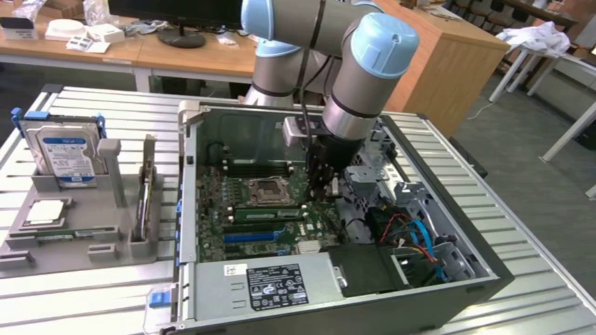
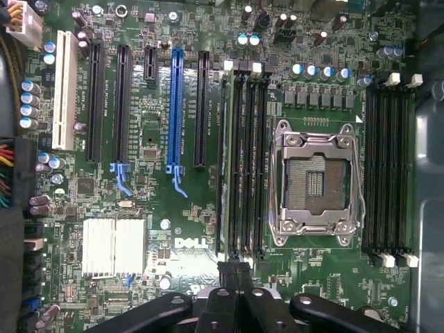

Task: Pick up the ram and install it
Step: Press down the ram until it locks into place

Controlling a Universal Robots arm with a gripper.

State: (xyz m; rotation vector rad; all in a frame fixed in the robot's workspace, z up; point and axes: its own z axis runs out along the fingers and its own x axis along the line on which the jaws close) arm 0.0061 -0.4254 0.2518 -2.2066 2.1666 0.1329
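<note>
The black hand (image 2: pixel 232 277), with its fingers closed fully together and nothing clasped between them, is being held just over one end of the long green circuit-board ram stick (image 2: pixel 222 159). The ram is lying in the slot just beside the silver CPU socket (image 2: pixel 316 182). The installing step is judged to be in hand; even downward pressure is being called for. The open grey computer case (image 1: pixel 191 209) is being carried by a slatted metal desk (image 1: pixel 531 230), with wooden office furniture (image 1: pixel 447 63) beyond.
</note>
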